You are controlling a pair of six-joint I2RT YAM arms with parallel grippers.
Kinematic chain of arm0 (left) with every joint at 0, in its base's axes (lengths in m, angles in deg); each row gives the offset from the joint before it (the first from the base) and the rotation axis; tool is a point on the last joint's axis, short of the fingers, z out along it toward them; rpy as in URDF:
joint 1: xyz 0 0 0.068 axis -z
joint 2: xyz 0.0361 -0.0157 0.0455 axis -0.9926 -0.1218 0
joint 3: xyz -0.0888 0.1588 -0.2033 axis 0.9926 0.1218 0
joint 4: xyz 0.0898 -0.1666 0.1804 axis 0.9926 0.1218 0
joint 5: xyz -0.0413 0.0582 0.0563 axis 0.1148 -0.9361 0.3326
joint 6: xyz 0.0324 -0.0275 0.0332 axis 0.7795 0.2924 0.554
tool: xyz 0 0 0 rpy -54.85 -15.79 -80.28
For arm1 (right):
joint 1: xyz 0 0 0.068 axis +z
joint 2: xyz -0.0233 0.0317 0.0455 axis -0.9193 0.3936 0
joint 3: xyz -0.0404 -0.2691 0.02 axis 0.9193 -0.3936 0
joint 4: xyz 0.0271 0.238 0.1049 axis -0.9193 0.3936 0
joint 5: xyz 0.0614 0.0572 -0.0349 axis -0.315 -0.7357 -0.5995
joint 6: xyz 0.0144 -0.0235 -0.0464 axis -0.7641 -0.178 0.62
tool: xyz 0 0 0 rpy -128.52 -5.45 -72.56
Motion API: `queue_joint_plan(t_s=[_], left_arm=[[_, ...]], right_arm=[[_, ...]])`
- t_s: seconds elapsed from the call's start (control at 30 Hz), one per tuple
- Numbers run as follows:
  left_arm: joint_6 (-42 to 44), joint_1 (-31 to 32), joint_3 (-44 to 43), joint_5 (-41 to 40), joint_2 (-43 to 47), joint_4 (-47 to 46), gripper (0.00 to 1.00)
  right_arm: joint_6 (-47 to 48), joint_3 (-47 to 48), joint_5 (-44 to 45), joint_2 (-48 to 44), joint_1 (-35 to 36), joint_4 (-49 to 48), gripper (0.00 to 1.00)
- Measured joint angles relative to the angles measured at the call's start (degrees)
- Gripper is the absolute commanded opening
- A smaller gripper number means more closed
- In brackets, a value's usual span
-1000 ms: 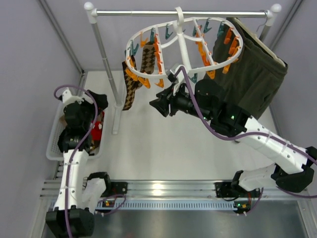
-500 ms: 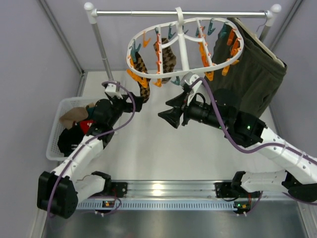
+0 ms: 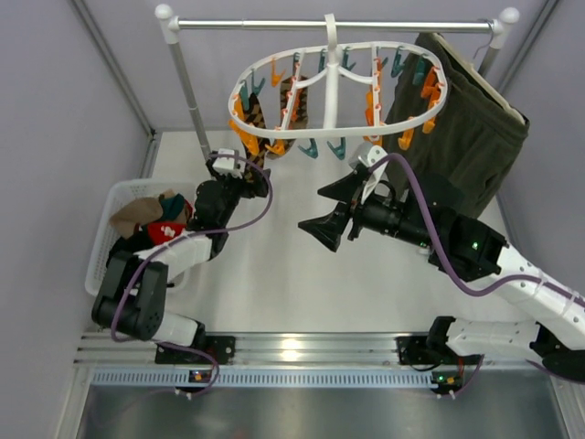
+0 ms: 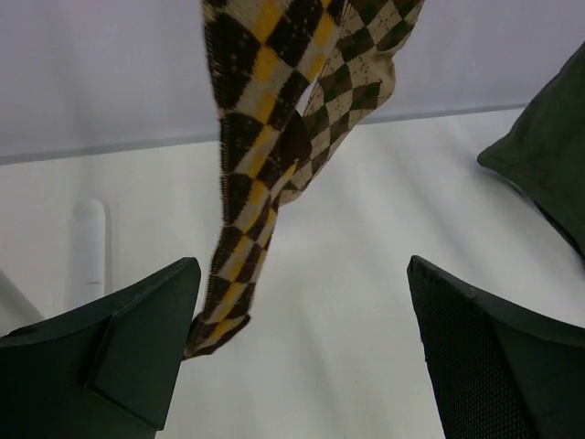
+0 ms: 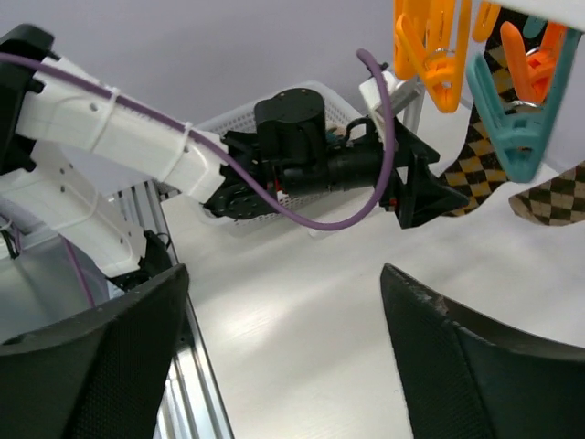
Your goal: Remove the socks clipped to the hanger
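The round white hanger [image 3: 340,90] with orange and teal clips hangs from the rail. Two brown-tan argyle socks [image 3: 258,117] stay clipped at its left side. In the left wrist view the nearer sock [image 4: 245,192] hangs down to just above my left finger, the second [image 4: 358,75] behind it. My left gripper [image 3: 252,180] [image 4: 302,357] is open and empty just below the socks' tips. My right gripper [image 3: 326,209] [image 5: 283,357] is open and empty, below the hanger's middle, apart from it. Its view shows orange clips [image 5: 430,44], a teal clip [image 5: 512,128] and the argyle socks [image 5: 477,157].
A white basket [image 3: 102,240] at the left holds a brown sock [image 3: 137,212], a red sock [image 3: 168,231] and dark ones. Dark green shorts [image 3: 462,128] hang at the right of the white-and-steel rail [image 3: 274,25]. Its post [image 3: 187,91] stands beside the socks.
My left arm has swung from the basket over to below the argyle socks. My right gripper has drawn back and a little right from the hanger. The hanger has swung and turned.
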Motion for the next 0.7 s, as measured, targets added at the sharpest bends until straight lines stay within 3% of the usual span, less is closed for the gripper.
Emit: queue_joint_plan(t_s=[0.1,0.7], left_arm=[[0.96,0.00,-2.75,-0.26,-5.27,-2.19,0.98],[5.46,-0.35,-19.06,-4.31,-26.43,-8.31,0.98]], right_arm=[[0.07,-0.76,-0.02,-0.66,0.00,-0.09,0.99],[1.95,-4.59,-2.58,-4.72,0.00,-0.28,0.99]])
